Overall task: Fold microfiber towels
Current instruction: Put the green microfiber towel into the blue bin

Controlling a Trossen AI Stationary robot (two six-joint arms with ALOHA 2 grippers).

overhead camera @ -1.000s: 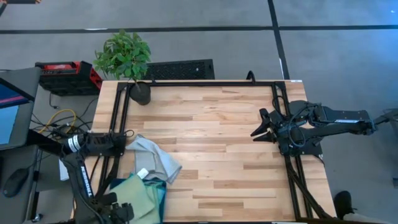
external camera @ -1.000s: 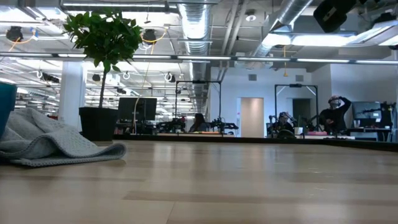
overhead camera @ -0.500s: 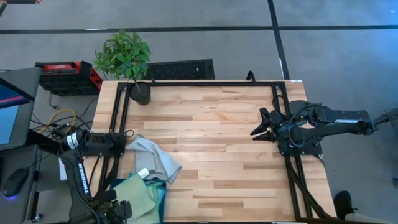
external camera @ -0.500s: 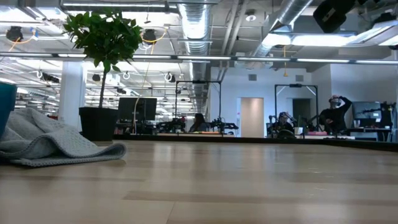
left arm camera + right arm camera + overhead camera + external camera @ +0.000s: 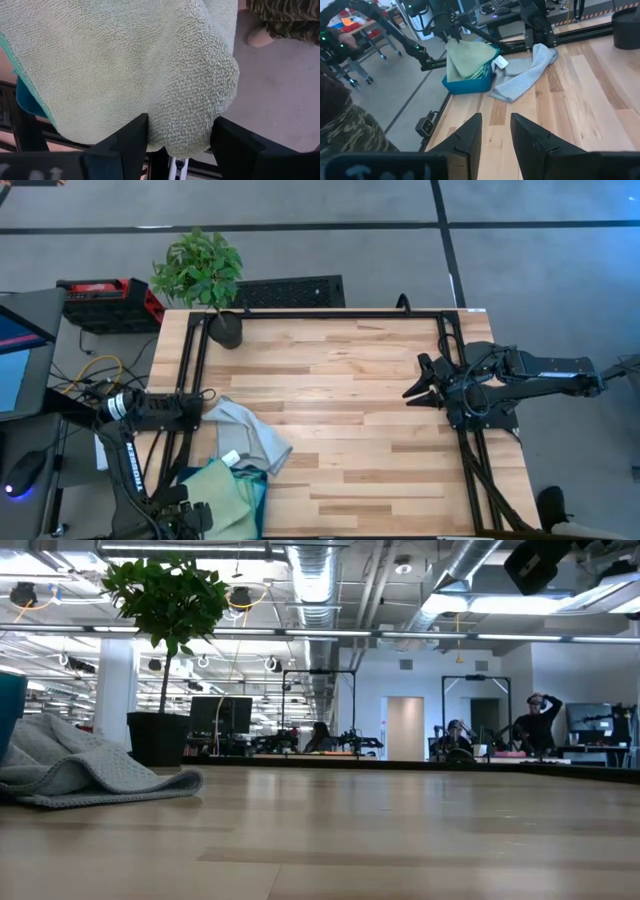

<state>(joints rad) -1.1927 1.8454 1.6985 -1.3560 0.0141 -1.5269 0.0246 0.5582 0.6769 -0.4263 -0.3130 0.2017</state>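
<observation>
The left gripper (image 5: 177,137) pinches the green towel (image 5: 125,65) over the bin (image 5: 255,505) at the table (image 5: 350,430)'s 7 o'clock corner, while the right gripper (image 5: 412,393) waits open at 3 o'clock.

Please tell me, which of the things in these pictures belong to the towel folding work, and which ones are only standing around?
Belong to the job:
- green towel, draped over the bin, between the left end effector's fingers
- grey towel lying crumpled on the table beside the bin
- teal bin
- right end effector, open, waiting at the table's right edge

Only standing around:
- potted plant
- red box off the table
</observation>
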